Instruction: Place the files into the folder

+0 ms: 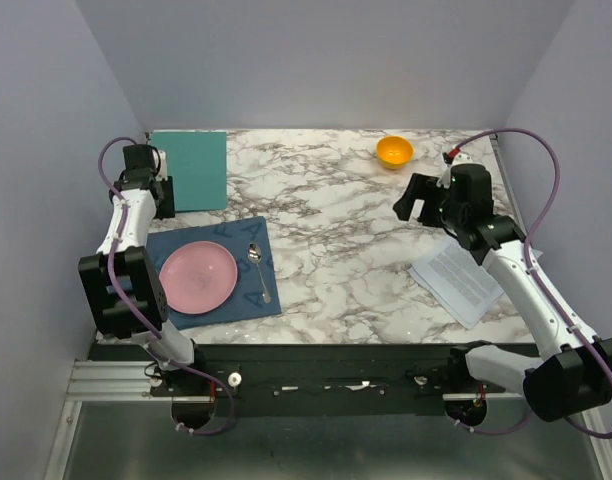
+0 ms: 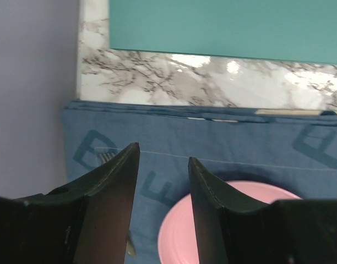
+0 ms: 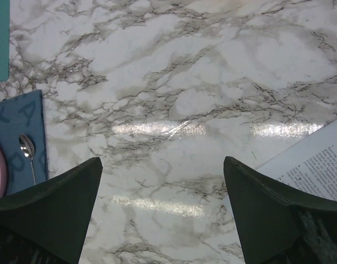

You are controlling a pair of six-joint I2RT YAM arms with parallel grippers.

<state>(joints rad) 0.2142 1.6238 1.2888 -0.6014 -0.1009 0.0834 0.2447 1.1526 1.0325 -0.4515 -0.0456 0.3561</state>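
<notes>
The teal folder [image 1: 191, 170] lies flat at the far left of the marble table and shows along the top of the left wrist view [image 2: 223, 27]. The files [image 1: 464, 278], white printed sheets, lie near the right edge, and one corner shows in the right wrist view [image 3: 317, 165]. My left gripper [image 1: 164, 197] hangs above the placemat's far left corner, just short of the folder, open and empty [image 2: 163, 153]. My right gripper [image 1: 416, 205] is wide open and empty above bare marble [image 3: 163, 159], up and left of the files.
A dark blue placemat [image 1: 226, 235] at the near left holds a pink plate [image 1: 198, 275] and a spoon [image 1: 257, 265]. Fork tines [image 2: 105, 158] peek out by my left finger. An orange bowl [image 1: 394, 152] stands at the far right. Walls close in the left, back and right.
</notes>
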